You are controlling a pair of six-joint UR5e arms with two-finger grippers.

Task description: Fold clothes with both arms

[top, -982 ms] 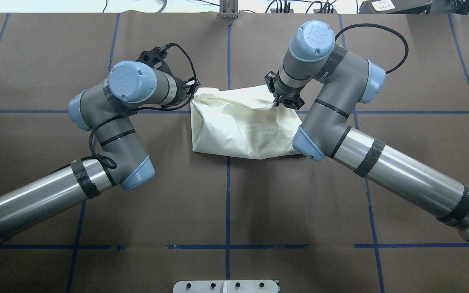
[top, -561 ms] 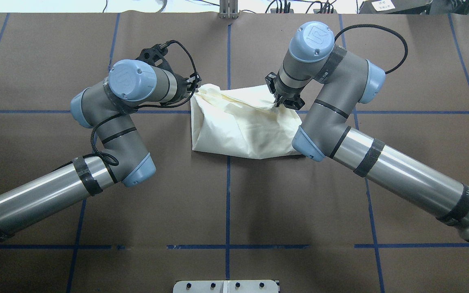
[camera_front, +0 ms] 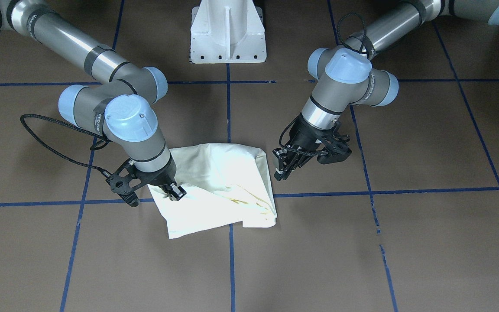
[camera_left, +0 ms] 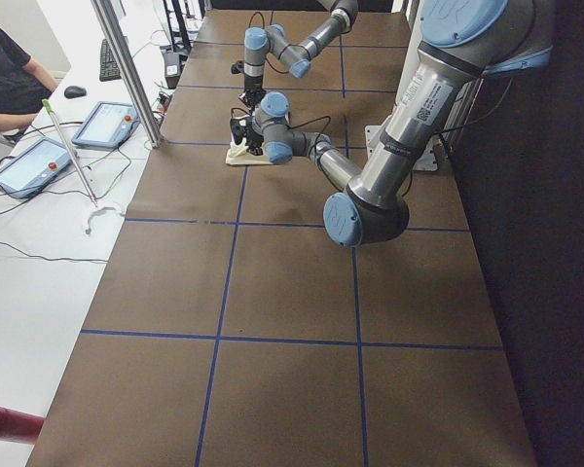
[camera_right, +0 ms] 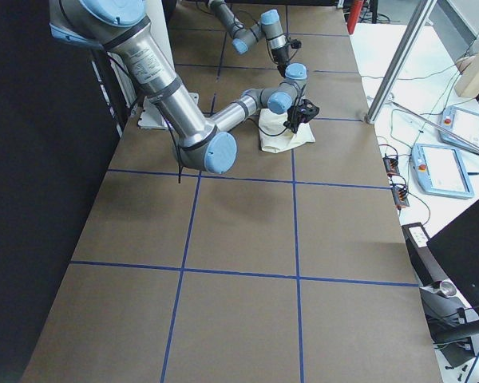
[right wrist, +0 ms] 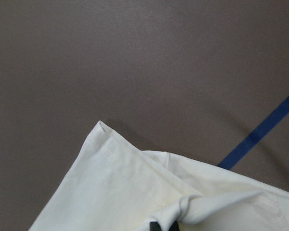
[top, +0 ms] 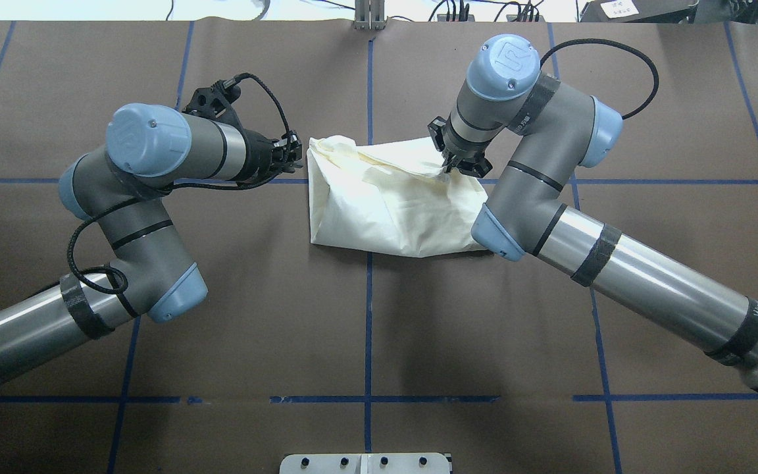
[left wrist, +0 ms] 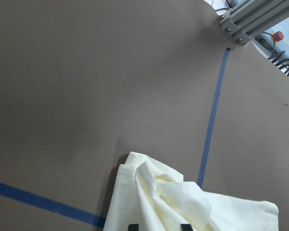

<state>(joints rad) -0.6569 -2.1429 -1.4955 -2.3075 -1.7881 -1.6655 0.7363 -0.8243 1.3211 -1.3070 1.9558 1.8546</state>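
Note:
The clothes are one cream-white shirt [top: 392, 210], folded into a loose packet at the table's middle with no print showing. It also lies in the front view as the same shirt [camera_front: 219, 182]. My right gripper [top: 449, 168] is shut on a raised fold at its far right part. In the right wrist view the pinched cloth [right wrist: 202, 207] bunches at the right gripper [right wrist: 164, 225]. My left gripper [top: 295, 151] stands open just left of the shirt's far left corner, apart from it. The left wrist view shows that crumpled corner [left wrist: 164, 187] ahead of the left gripper [left wrist: 158, 226].
Blue tape lines [top: 368, 329] grid the brown table cover. The white pedestal base [camera_front: 228, 30] stands at the robot's side. An aluminium post [left wrist: 250, 19] rises at the far edge. Beyond it, tablets lie on a white surface.
My left gripper has let go of the shirt's far left corner and drawn back to the left. That corner has dropped. The right gripper has held still on its fold.

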